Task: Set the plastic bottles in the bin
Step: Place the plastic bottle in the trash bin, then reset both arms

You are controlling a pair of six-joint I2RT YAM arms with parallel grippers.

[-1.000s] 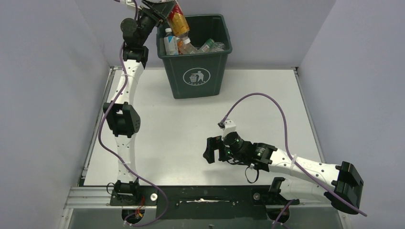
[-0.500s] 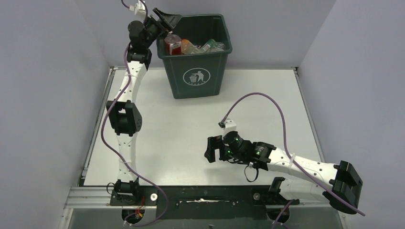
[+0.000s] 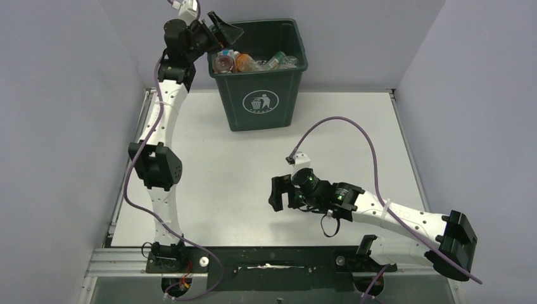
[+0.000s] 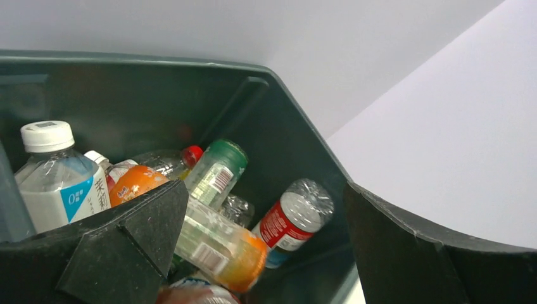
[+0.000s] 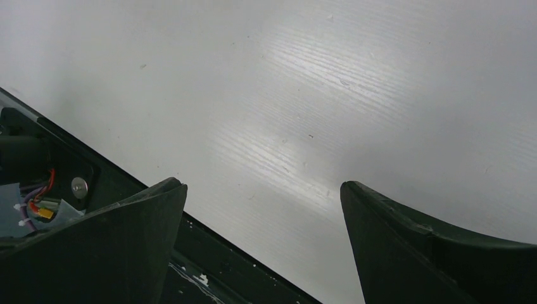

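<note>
One bottle has just gone in. From above, the left claw (image 3: 228,30) hangs at the back left corner of the bin (image 3: 263,101), fingers spread with nothing between them. A second ago it held a red-and-orange bottle tilted over that rim, and half a second ago the bottle was already down inside. The bottles (image 3: 250,61) lie heaped in the bin, caps and labels showing. I can see no bottle anywhere on the counter (image 3: 209,158). The right claw (image 3: 283,194) sits low over the near middle of the counter, well apart from the bin, and has barely shifted in that second.

The left wrist camera looks down into the bin between its two dark fingers (image 4: 126,253), which stand wide apart and grip nothing. Below are a white-capped bottle (image 4: 54,177) upright at the left, a green-topped bottle (image 4: 215,174) leaning, and a red-label bottle (image 4: 291,221) showing its base by the far wall. An orange-label bottle (image 4: 221,247) lies across the pile, slightly blurred; I take the reddish one at the bottom edge of the view for the one just dropped.

The right wrist camera shows only bare white counter and the dark rail (image 5: 209,253) at its edge. That claw's fingers are also wide apart and empty.

My guess is that with nothing left outside, the job is done or all but done. The left claw only needs to pull back from the rim.
</note>
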